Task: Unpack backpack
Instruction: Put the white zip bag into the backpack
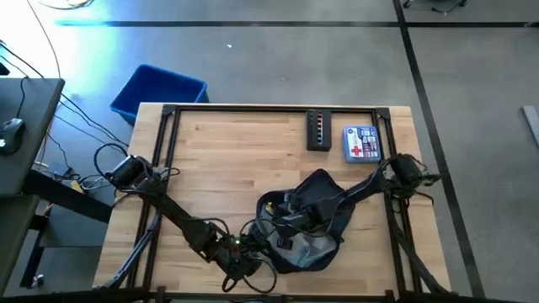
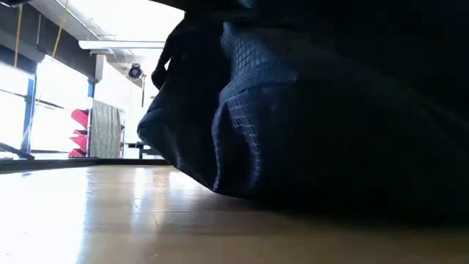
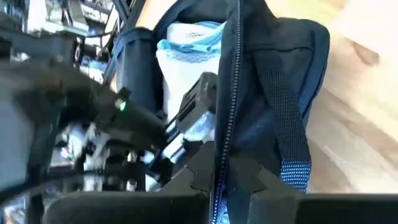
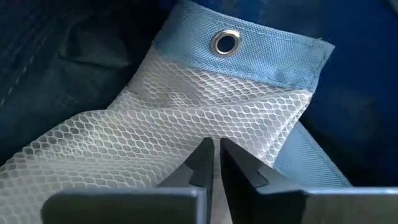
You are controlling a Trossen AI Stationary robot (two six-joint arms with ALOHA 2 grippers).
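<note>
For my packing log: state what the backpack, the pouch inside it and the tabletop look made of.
Backpack: dark navy woven fabric, matte, with a grid weave visible in the low view. Pouch: white open mesh, blue woven edging, shiny metal eyelet. Tabletop: pale wood planks, visible grain, slight sheen.

Legible markings, one item:

1. Red cross sign on the blue-and-white box (image 1: 360, 144), upper right of the table in the high view. Lettering around the cross is too small to read.

No other text, brand, number or label can be read in any view, and none shows on the backpack (image 1: 316, 220).
</note>
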